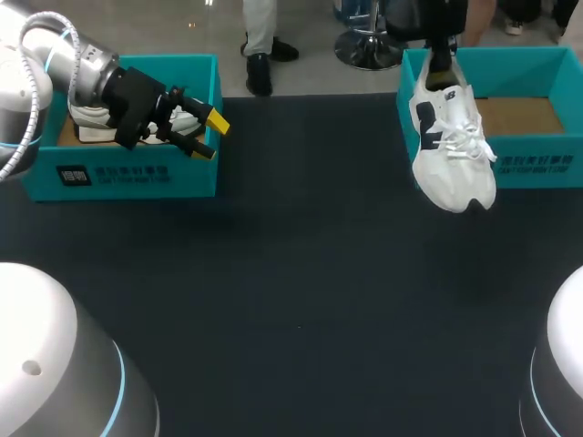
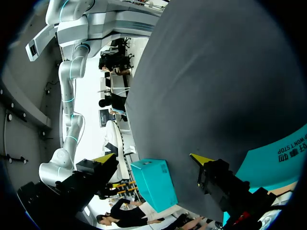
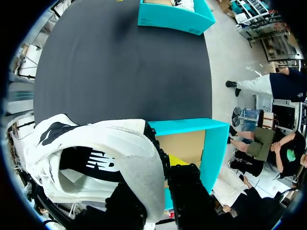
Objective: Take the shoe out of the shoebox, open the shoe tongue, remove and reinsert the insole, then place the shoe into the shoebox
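White sneaker (image 1: 453, 159) hangs toe-down, heel pinched in your right gripper (image 1: 440, 56), over the right shoebox's (image 1: 537, 162) front wall. Your left gripper (image 1: 210, 137) sits wide open above the left shoebox (image 1: 137, 175).

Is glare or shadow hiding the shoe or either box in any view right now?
Head view: shoe, left box and right box evenly lit, no glare. Left wrist view: table matte, glare-free. Right wrist view: the shoe itself hides part of the right box.
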